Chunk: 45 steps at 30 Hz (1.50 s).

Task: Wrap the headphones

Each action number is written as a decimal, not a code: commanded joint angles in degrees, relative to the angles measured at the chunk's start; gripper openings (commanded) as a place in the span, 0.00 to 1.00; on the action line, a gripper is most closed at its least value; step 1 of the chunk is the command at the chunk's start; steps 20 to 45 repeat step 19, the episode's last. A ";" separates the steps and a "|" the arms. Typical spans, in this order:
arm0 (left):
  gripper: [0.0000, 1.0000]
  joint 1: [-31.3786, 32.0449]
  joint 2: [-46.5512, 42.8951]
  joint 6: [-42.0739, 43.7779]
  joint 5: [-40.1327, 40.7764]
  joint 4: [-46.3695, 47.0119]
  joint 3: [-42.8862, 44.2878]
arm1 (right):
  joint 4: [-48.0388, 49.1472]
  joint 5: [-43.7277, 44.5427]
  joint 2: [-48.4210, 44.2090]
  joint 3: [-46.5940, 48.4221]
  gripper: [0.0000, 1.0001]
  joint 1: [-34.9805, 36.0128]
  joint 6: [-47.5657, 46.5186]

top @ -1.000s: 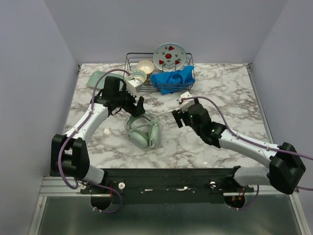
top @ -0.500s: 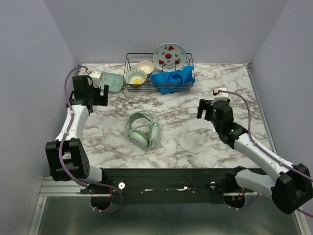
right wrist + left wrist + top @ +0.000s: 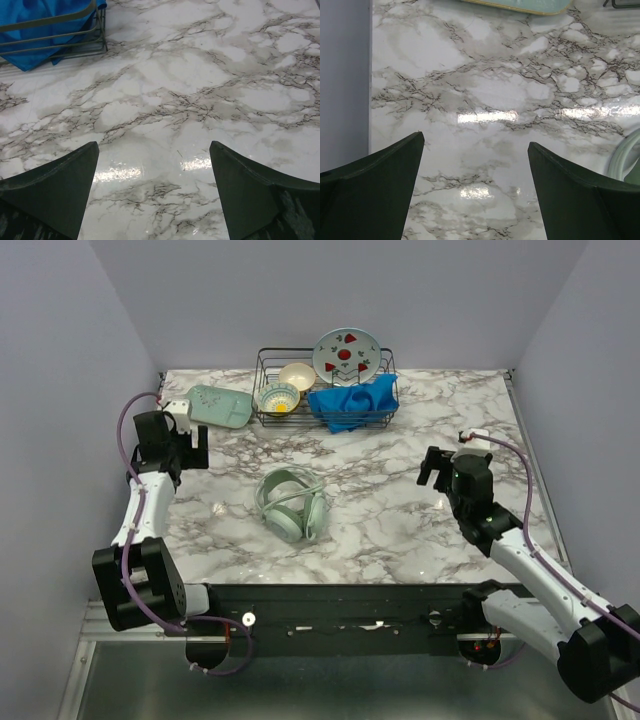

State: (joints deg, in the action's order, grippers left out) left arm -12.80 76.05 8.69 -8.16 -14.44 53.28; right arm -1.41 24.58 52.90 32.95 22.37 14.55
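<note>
Both arms have pulled away from the headphones [image 3: 291, 503] since a second ago. The left gripper [image 3: 192, 448] was right over them at their far left and now sits well off to their left. The right gripper [image 3: 430, 466] backed off to their right.

The headphones haven't shifted. They lie flat on the marble table [image 3: 400, 530], between the two grippers and touching neither. Ear cups are together on the near side, and the headband arches toward the far side. Can't make out the cable clearly from above.

Left fingers are spread wide with nothing between them, only bare marble under the gap in the left wrist view. A pale curved edge of the headphones shows at the right border of that view.

Right fingers are also released and spread wide, with nothing held and marble below.

Past the headphones at the back of the table stands a wire rack [image 3: 262, 370]. It holds a cream bowl [image 3: 297, 374], a patterned bowl [image 3: 278, 397], an upright plate [image 3: 346, 356] with red marks, and a blue cloth [image 3: 350, 403] hanging over its front right. The right wrist view catches the corner of the rack and cloth at its top left.

A mint-green tray [image 3: 218, 406] lies flat to the far left of the headphones, just left of the rack, close to the left gripper.
</note>
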 commanded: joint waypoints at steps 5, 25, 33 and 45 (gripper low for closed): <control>0.99 -0.39 -0.73 -0.78 -2.38 1.34 -0.28 | -0.70 -1.30 -0.61 0.45 1.00 -0.31 0.39; 0.99 -0.39 -0.02 -0.87 -4.75 0.55 -0.37 | 0.97 3.81 -3.33 -2.01 1.00 -0.22 3.30; 0.99 -0.39 -0.02 -0.87 -4.75 0.55 -0.37 | 0.97 3.81 -3.33 -2.01 1.00 -0.22 3.30; 0.99 -0.39 -0.02 -0.87 -4.75 0.55 -0.37 | 0.97 3.81 -3.33 -2.01 1.00 -0.22 3.30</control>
